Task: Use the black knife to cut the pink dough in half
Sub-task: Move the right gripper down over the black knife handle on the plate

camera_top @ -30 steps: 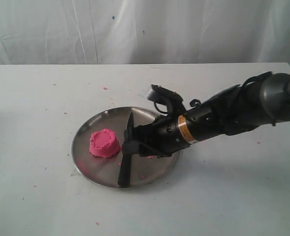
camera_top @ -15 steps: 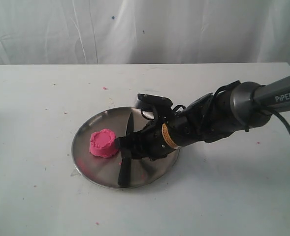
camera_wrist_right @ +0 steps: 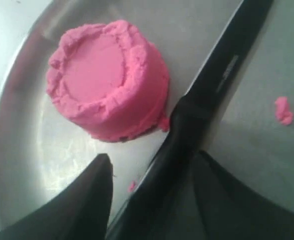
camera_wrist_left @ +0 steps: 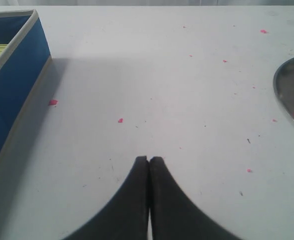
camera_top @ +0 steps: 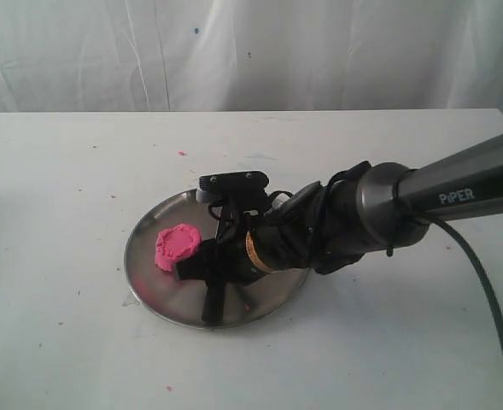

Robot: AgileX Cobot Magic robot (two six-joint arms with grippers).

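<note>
The pink dough (camera_top: 177, 246) (camera_wrist_right: 109, 80), a squat round lump, sits on the left part of the steel plate (camera_top: 153, 295) (camera_wrist_right: 22, 150). The black knife (camera_top: 214, 303) (camera_wrist_right: 211, 85) lies flat on the plate right beside the dough, handle toward the near rim. My right gripper (camera_top: 201, 266) (camera_wrist_right: 154, 160) is low over the plate and open. One finger stands on each side of the knife's handle, with a gap showing on the dough side. My left gripper (camera_wrist_left: 149, 159) hovers shut and empty over bare table, away from the plate.
A blue box (camera_wrist_left: 17, 85) with a pale rim stands on the table near the left gripper. Tiny pink crumbs (camera_wrist_left: 120, 120) are scattered over the white table and on the plate (camera_wrist_right: 283, 110). A white curtain hangs behind the table.
My right arm has swung left and dropped lower over the plate, turning at the wrist. Its open fingers now straddle the knife's handle. Dough and knife have not moved.
</note>
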